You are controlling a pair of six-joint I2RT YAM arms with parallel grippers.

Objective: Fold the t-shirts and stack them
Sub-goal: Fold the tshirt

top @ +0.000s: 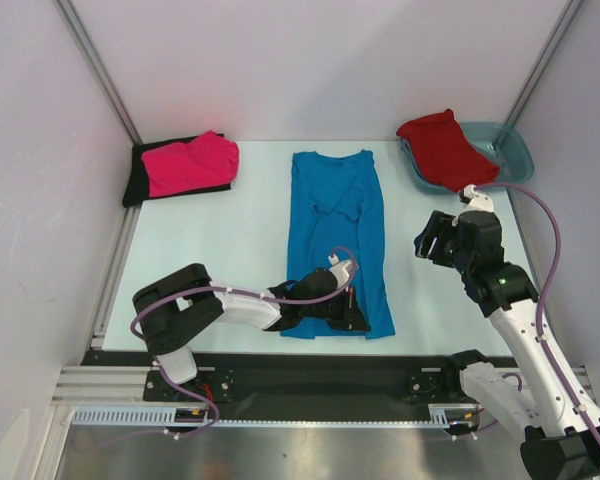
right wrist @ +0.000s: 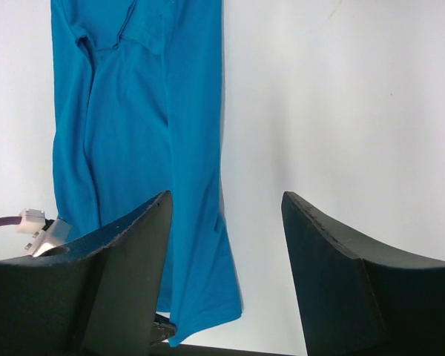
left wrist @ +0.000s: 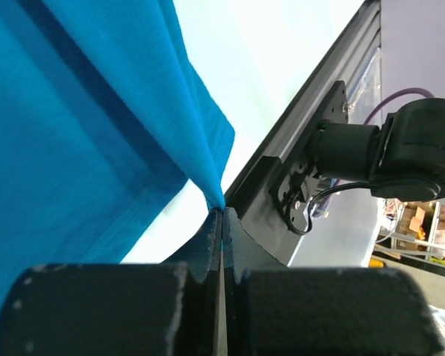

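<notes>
At far left, toward the back, a folded hot pink t-shirt (top: 192,163) resting on a black t-shirt (top: 138,182), well apart from everything else. In the middle, the blue t-shirt (top: 335,225) laid out flat and lengthwise, sleeves tucked in, collar away from the arms. Left gripper (top: 352,312) low at its near hem, jaws pressed together on a small fold of blue cloth at the edge. Further right, right gripper (top: 430,238) raised beside the blue t-shirt, touching nothing, jaws wide and empty. At far right, a red t-shirt (top: 445,148) heaped over the rim of a teal plastic tub (top: 510,152). Likely trouble: a thin bite on the hem, so possible slipping out on the lift, or catching one layer only and dragging the fold askew; with one corner gripped and the other side unheld, probable twisting rather than a square fold. Pale, smooth table (top: 220,250), white walls on three sides, aluminium posts in the back corners, black rail along the near edge.
</notes>
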